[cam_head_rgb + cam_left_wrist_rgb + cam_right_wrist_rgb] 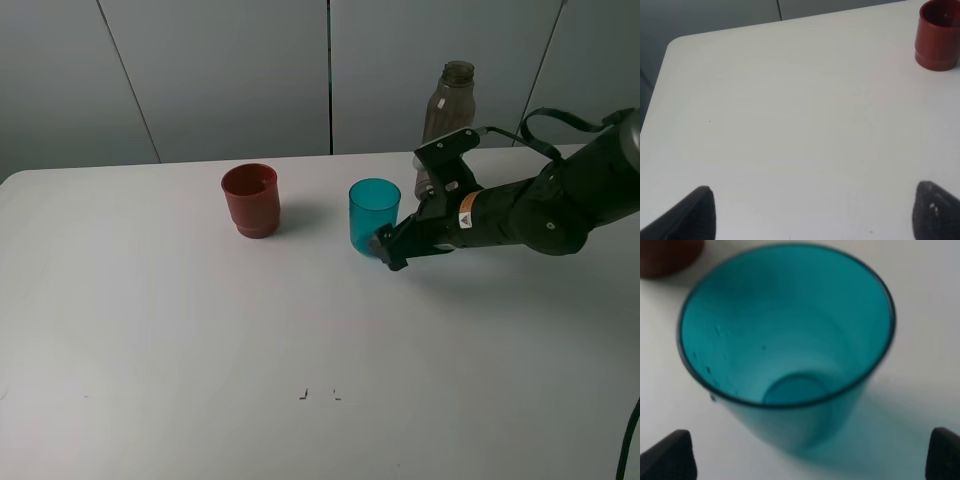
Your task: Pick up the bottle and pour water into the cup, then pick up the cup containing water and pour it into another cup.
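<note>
Altogether two cups (374, 215), one bottle (446, 105)

We are seeing the teal cup (374, 213) standing upright mid-table, the red-brown cup (251, 200) well left, the smoky bottle (446, 105) (partly hidden) standing behind.

Black right arm (545, 210), black cable loop, orange-white label.

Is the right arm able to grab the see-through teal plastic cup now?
Probably yes. The right gripper is open, one of its fingers on each side, with the see-through teal plastic cup just ahead and nothing between them.
</note>
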Controlling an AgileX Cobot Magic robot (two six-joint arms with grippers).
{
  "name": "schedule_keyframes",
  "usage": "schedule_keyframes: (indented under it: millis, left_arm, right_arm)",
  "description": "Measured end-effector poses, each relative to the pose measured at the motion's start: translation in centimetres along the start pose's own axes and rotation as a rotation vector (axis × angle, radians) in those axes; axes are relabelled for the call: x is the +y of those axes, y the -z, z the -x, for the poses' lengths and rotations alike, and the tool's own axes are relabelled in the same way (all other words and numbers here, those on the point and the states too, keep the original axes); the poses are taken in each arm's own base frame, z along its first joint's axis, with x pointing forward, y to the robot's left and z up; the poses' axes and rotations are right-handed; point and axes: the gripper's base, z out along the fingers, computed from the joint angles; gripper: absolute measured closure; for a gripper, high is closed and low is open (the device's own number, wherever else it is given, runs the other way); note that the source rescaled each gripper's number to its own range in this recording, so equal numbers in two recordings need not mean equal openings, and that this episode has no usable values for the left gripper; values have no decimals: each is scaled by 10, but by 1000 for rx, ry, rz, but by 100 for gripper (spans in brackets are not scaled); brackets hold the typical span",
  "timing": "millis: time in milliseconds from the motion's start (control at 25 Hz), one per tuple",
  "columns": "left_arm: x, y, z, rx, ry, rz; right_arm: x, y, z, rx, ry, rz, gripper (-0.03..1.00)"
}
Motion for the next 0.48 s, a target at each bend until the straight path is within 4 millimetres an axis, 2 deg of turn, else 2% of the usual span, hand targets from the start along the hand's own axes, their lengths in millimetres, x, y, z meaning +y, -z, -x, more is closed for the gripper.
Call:
schedule_keyframes:
  millis: [120, 240, 360, 480]
  left_arm:
    - [0, 0, 0, 0, 0, 0]
    - [0, 0, 0, 0, 0, 0]
    - [0, 0, 0, 0, 0, 0]
    - [0, 0, 0, 0, 0, 0]
  right_arm:
    - [-6, 28, 5, 98, -46, -83, -3]
    - [-8, 63, 16, 115, -104, -137, -3]
    - [-7, 107, 30, 70, -134, -172, -3]
    - [-6, 152, 34, 44, -157, -205, -3]
